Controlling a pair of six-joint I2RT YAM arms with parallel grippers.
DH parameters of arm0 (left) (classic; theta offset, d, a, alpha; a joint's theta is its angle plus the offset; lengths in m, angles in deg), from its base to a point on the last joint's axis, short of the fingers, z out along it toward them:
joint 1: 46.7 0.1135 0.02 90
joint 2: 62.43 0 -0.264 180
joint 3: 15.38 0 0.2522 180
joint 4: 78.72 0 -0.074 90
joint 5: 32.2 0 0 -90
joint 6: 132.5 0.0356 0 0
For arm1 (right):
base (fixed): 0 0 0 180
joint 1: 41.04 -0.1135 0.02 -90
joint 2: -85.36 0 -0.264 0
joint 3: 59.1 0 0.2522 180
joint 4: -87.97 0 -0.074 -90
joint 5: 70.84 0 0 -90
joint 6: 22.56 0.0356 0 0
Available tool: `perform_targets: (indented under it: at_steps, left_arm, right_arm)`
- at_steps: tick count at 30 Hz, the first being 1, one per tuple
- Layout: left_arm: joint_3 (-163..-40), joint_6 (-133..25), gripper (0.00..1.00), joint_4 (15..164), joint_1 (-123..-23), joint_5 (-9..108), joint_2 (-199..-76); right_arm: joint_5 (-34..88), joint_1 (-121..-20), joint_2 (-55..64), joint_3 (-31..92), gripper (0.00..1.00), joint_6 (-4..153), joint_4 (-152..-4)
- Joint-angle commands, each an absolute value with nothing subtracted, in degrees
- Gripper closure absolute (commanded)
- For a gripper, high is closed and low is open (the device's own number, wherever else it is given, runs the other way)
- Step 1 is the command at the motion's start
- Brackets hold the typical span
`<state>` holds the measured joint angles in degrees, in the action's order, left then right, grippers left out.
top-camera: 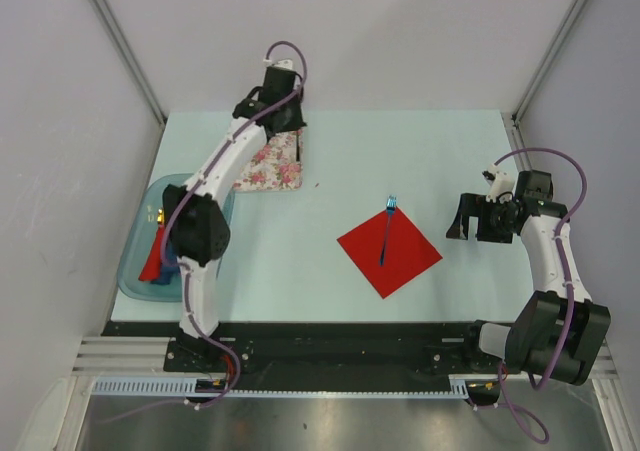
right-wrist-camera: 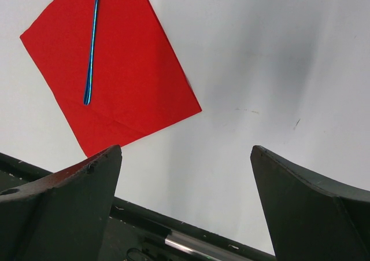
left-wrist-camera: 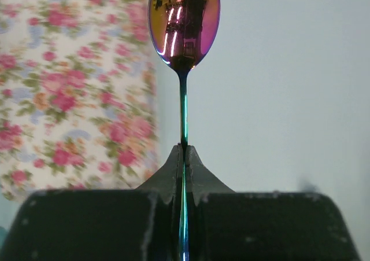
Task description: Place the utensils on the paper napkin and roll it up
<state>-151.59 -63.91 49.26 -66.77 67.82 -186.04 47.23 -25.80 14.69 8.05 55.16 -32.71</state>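
Note:
The red paper napkin (top-camera: pixel 390 251) lies flat at the table's middle right, also in the right wrist view (right-wrist-camera: pixel 110 70). The metallic blue fork (top-camera: pixel 385 233) lies on it, its handle showing in the right wrist view (right-wrist-camera: pixel 91 47). My left gripper (left-wrist-camera: pixel 184 151) is shut on the thin handle of the spoon (left-wrist-camera: pixel 184 24), whose shiny red-gold head points away, beside the floral cloth. In the top view the left gripper (top-camera: pixel 283 121) is at the back, just left of centre, and the spoon is hidden. My right gripper (top-camera: pixel 468 218) is open and empty, right of the napkin.
A floral cloth (top-camera: pixel 270 163) lies at the back, left of centre, also in the left wrist view (left-wrist-camera: pixel 69 93). A blue tray (top-camera: pixel 140 271) at the left edge holds a red roll (top-camera: pixel 153 256) with gold-tipped utensils. A black rail (top-camera: pixel 340 341) runs along the near edge.

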Motion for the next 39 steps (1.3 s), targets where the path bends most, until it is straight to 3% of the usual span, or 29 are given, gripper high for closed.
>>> perform_targets:
  at_steps: [1, 6, 15, 26, 39]
  left_arm:
    - [-139.6, -63.3, 1.0, 52.4, -78.0, 66.7, -172.1]
    - [-131.5, -66.0, 1.0, 55.7, -88.1, 67.5, -167.2]
    - [-127.1, -71.8, 1.0, 60.4, -101.9, 66.9, -173.0]
    - [-135.3, -77.1, 1.0, 58.5, -103.8, 68.2, -186.7]
    - [-134.3, -89.4, 1.0, 63.0, -101.4, 67.2, -188.3]
  right_arm:
    - [47.5, -25.6, 13.8, 10.0, 0.0, 55.4, -32.8]
    - [47.5, -25.6, 14.1, 10.0, 0.0, 55.4, -32.8]
    - [47.4, -25.3, 15.0, 9.8, 0.0, 55.4, -33.0]
    - [47.8, -25.0, 15.2, 9.7, 0.0, 55.3, -33.1]
    - [48.3, -24.9, 15.1, 9.9, 0.0, 55.0, -33.0]
